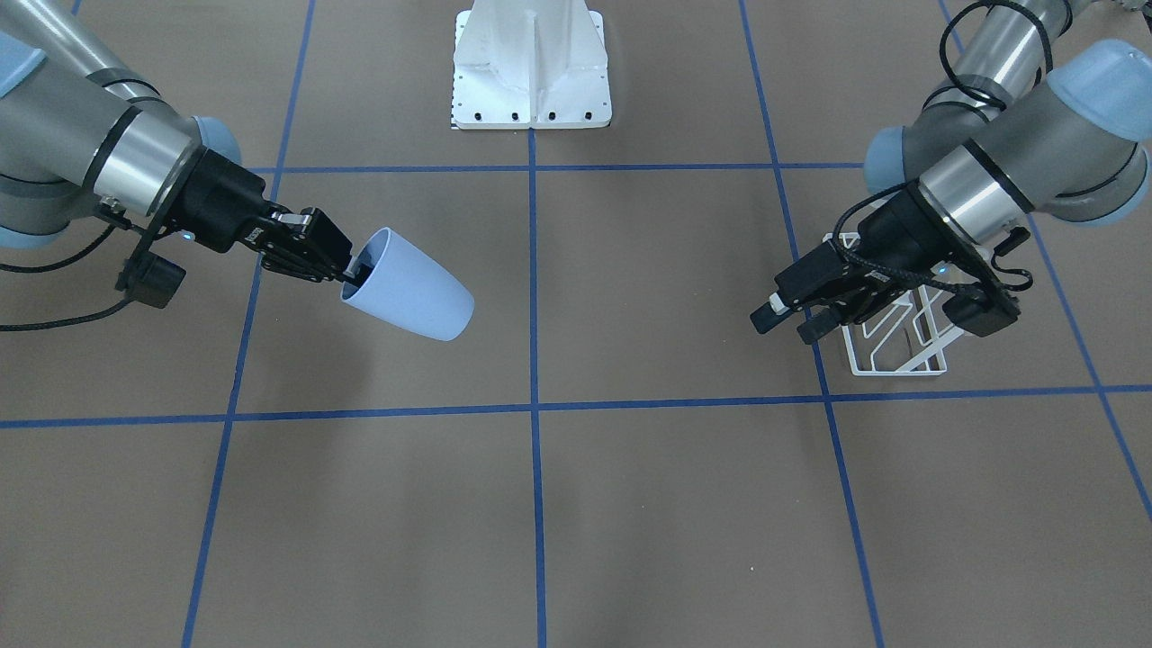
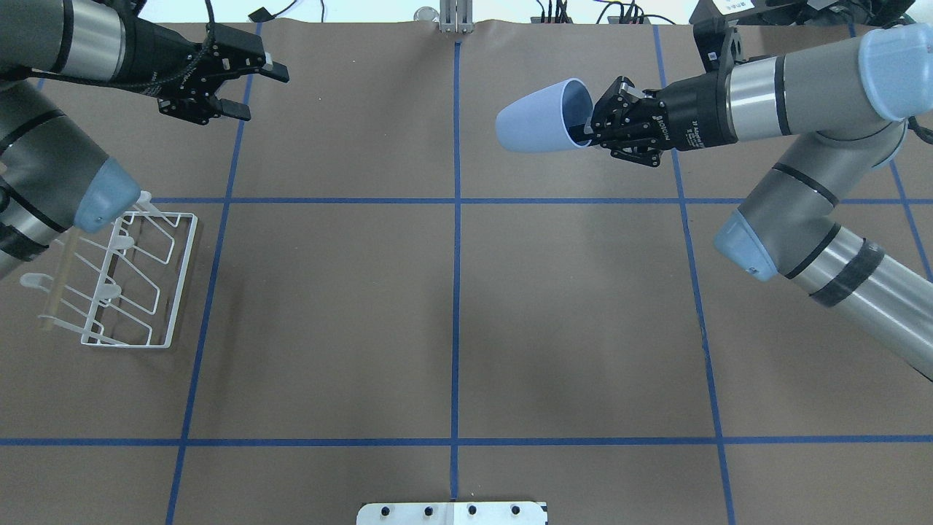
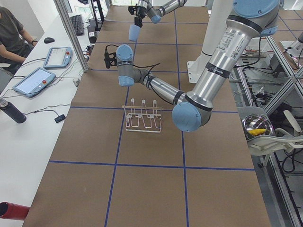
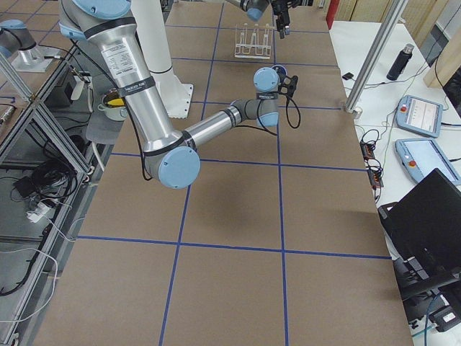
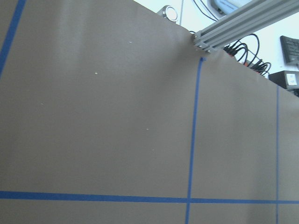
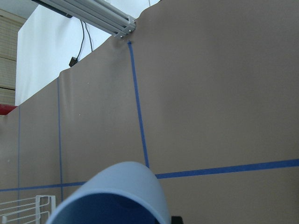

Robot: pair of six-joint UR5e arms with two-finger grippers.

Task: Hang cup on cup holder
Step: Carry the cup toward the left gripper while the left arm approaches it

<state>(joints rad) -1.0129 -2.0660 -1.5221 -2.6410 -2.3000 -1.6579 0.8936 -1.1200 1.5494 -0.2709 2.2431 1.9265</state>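
Right gripper (image 2: 585, 132) is pinched on the rim of the cup (image 2: 536, 117), with one finger inside the mouth and one outside. The cup is up off the table just right of the middle, lying sideways with its bottom pointing toward the middle. Left gripper (image 2: 256, 92) is spread wide with nothing in it, hovering at the far left.

The cup holder (image 2: 171, 214) sits on the left side, well apart from the cup, partly under the left arm's elbow.

My take: the job now is carrying it across. I'd turn the cup mouth-down on the way, line the opening up over one slanted prong, and come down along the prong's angle. The inside finger could snag the prong, so aim the prong at the free side of the mouth. The left arm probably comes in to take the cup first.

Writing: the right gripper's body reads ROBOTIQ, I think. The smaller print beside it is too tiny to read.
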